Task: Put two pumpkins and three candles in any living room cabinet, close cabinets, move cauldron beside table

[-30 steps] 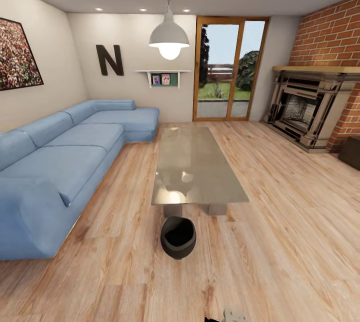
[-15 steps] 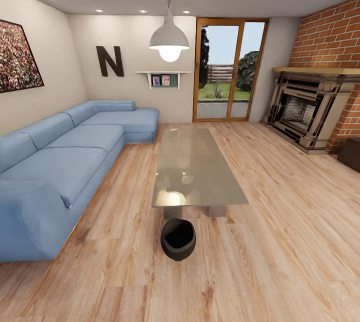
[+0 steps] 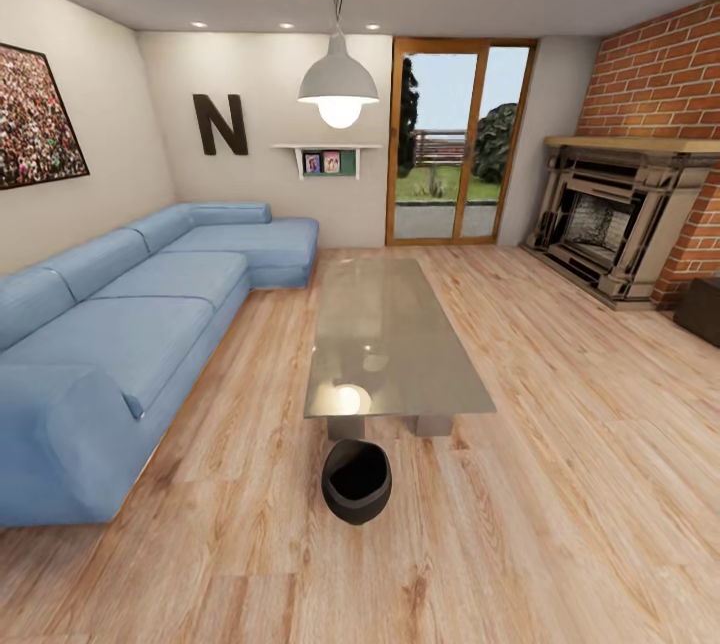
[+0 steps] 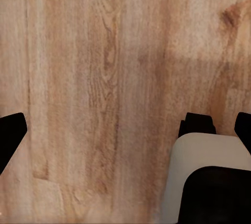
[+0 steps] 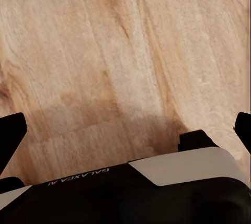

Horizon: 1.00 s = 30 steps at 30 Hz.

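Observation:
The black cauldron (image 3: pixel 356 484) stands upright on the wood floor, just in front of the near short end of the grey glass-topped table (image 3: pixel 385 344), a small gap from its base. The corner of a dark-brown low cabinet (image 3: pixel 702 307) shows at the right edge. The pumpkins and candles are out of view. In the left wrist view my left gripper (image 4: pixel 125 130) is open over bare floorboards. My right gripper (image 5: pixel 125 130) is open too, with only floor between its fingers.
A long blue corner sofa (image 3: pixel 120 324) lines the left wall. A fireplace (image 3: pixel 610 219) sits in the brick wall at the right, and a glass door (image 3: pixel 455 144) is at the back. A pendant lamp (image 3: pixel 338 84) hangs over the table. My white body (image 4: pixel 209 172) shows below the left gripper.
The head view has tilted up slightly, so a bit of my body at the bottom edge has left the picture. The cauldron and table have not moved.

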### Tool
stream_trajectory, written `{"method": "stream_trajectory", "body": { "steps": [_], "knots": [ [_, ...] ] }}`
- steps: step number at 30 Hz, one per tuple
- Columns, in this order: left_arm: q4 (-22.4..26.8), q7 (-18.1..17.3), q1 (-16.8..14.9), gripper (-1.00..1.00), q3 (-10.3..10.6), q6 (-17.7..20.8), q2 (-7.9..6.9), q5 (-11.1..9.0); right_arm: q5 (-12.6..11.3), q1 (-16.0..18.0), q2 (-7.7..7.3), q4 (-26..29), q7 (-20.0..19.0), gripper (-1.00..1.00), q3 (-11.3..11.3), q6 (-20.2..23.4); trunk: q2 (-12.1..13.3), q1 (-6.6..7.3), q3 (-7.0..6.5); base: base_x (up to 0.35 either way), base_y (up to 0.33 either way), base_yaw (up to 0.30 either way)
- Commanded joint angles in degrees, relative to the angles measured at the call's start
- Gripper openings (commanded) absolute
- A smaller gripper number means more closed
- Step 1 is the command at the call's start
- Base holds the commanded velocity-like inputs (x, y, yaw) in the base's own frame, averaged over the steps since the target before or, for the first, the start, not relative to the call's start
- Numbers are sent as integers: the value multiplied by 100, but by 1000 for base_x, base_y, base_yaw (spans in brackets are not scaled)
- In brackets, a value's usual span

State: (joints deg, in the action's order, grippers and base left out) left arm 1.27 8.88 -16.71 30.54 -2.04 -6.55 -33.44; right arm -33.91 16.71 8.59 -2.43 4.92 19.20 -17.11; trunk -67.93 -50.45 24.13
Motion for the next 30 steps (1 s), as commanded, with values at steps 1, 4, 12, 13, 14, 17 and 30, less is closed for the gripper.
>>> {"method": "stream_trajectory", "body": {
  "steps": [1,4,12,13,14,17,30],
  "knots": [
    [5,17,1,100,51,-7,-4,-48,-28,3,2,-21,10,100,48,-28,38,23,-13,0,0,0],
    [5,17,7,100,56,-8,-11,-48,-28,-24,-18,-25,9,100,48,-29,158,89,-66,0,0,0],
    [5,17,38,100,57,-12,-13,-44,-28,-102,-186,-25,17,100,48,-35,479,264,-210,0,0,0],
    [5,17,43,100,57,-13,-13,-43,-28,-103,-191,-24,17,100,48,-36,519,286,-228,0,0,0],
    [5,17,50,100,57,-14,-13,-42,-28,-104,-197,-25,18,100,48,-37,559,308,-246,0,0,0],
    [4,17,65,100,60,-15,-16,-40,-30,-106,-206,-22,18,100,48,-37,680,374,-300,0,0,0],
    [5,17,88,100,80,-12,-91,-48,-37,-160,-209,-29,488,100,47,-148,1201,660,-533,0,0,0]
  ]
}}
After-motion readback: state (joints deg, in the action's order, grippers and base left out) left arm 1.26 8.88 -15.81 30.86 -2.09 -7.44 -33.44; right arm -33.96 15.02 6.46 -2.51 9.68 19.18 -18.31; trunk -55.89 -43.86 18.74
